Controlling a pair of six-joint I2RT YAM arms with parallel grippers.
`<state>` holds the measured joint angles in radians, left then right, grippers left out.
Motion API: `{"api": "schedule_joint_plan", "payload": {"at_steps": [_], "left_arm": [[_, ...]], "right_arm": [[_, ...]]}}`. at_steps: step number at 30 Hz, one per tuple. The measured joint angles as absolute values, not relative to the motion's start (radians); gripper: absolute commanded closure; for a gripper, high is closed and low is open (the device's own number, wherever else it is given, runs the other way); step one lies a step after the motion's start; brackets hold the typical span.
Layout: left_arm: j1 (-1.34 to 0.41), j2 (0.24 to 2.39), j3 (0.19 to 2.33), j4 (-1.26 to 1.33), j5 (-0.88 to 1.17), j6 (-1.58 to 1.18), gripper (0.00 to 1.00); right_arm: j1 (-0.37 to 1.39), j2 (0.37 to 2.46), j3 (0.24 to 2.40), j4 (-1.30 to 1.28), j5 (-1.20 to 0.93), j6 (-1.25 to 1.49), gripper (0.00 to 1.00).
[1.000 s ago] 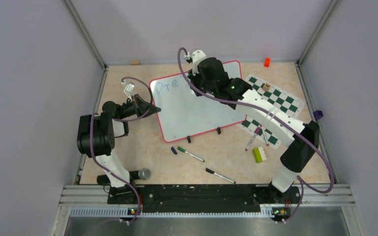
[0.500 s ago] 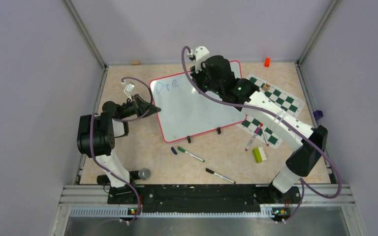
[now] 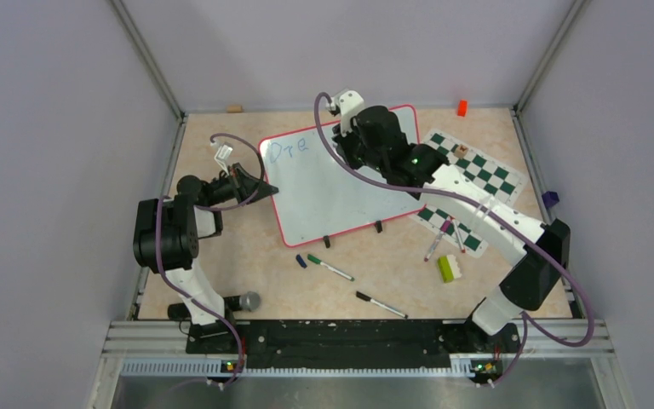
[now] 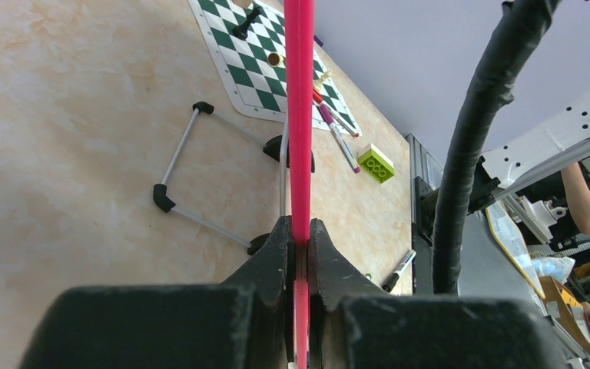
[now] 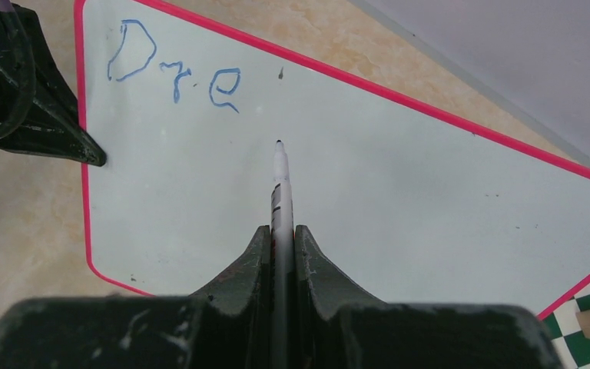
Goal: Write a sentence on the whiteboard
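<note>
The whiteboard with its red frame lies tilted at mid-table. Blue lettering "Dre" stands at its top left and also shows in the right wrist view. My left gripper is shut on the board's left red edge. My right gripper is shut on a white marker. The marker's dark tip is on or just above the white surface, to the right of and below the "e".
A green-and-white chess mat lies right of the board, with pens and a green block near it. Two markers and a blue cap lie in front. An orange block sits at the back.
My right arm has barely moved, keeping the marker near the "e". The lettering looks unchanged. The left arm has not moved.
</note>
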<state>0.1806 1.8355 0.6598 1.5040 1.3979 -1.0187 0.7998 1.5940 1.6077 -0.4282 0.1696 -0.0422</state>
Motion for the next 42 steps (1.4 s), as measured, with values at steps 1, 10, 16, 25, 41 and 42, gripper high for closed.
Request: {"api": "schedule_joint_plan", "payload": {"at_steps": [1,10,16,25,41,42], "left_arm": [[0.181,1.835,0.660,1.504,1.398,-1.019,1.00],[0.181,1.835,0.660,1.504,1.398,-1.018,1.00],[0.181,1.835,0.660,1.504,1.398,-1.018,1.00],[0.181,1.835,0.660,1.504,1.398,-1.018,1.00],[0.181,1.835,0.660,1.504,1.398,-1.018,1.00],[0.181,1.835,0.660,1.504,1.398,-1.018,1.00]], "right_arm": [[0.800,1.592,1.602,-0.424,0.170,-0.042,1.00],[0.800,1.591,1.595,-0.394,0.159,-0.030,1.00],[0.801,1.592,1.600,-0.406,0.161,-0.022,1.00],[0.825,1.663,1.715,-0.453,0.192,-0.016,1.00],[0.836,1.795,1.836,-0.532,0.199,-0.017,1.00],[0.836,1.800,1.840,-0.534,0.199,-0.017,1.00]]}}
